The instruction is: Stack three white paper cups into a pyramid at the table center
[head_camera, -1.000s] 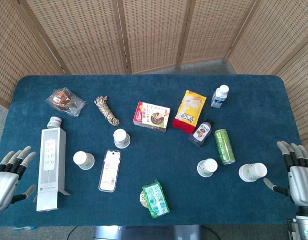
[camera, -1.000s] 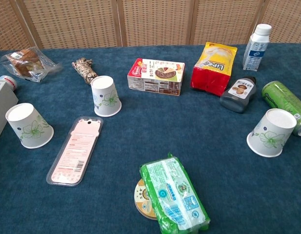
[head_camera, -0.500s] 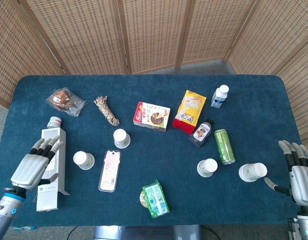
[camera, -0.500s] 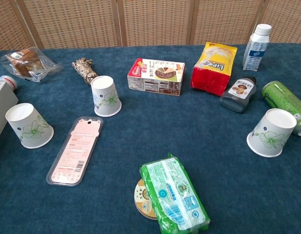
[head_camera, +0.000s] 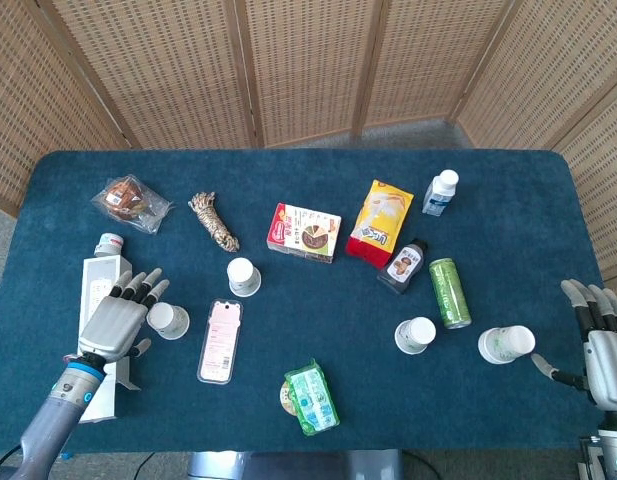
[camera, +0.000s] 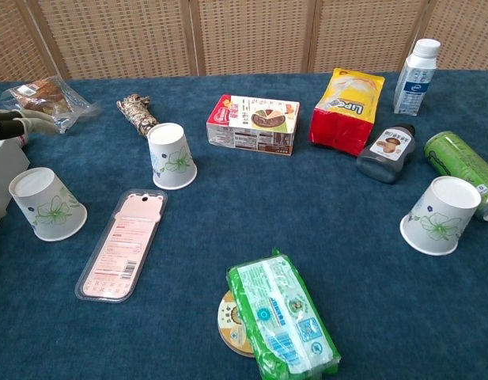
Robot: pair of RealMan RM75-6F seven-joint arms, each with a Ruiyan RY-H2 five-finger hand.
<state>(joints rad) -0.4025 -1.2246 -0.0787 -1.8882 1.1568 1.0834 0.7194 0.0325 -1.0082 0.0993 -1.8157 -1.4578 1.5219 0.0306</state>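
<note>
**Reaching toward the leftmost cup with an empty left hand**

Head view: the left hand [head_camera: 116,322] hovers over the tall white box [head_camera: 96,330] at the table's left side, fingers spread and holding nothing, its fingertips just beside a white paper cup [head_camera: 168,320]. A second cup [head_camera: 243,276] stands upside down near the table's middle, beside a pink blister pack [head_camera: 220,340]. A third cup [head_camera: 416,335] sits right of centre, next to a green can [head_camera: 449,292], and a fourth cup [head_camera: 506,344] lies further right. The right hand [head_camera: 598,345] stays at the table's right edge, fingers extended and apart, empty, its thumb close to that fourth cup without clearly touching it. Along the far side lie a bagged pastry [head_camera: 130,201], a rope bundle [head_camera: 214,221], a snack box [head_camera: 303,232], a yellow and red bag [head_camera: 380,221], a white bottle [head_camera: 440,192] and a dark bottle [head_camera: 402,266]. A green packet [head_camera: 312,397] lies near the front edge of the blue table [head_camera: 318,170].

Chest view: only the left hand's fingertips [camera: 22,123] show at the left edge, above the left cup [camera: 46,204]. The middle cup [camera: 171,155] stands upside down; the right cup [camera: 441,214] is upside down too. The green packet [camera: 283,317] rests on a round disc [camera: 228,322].
</note>
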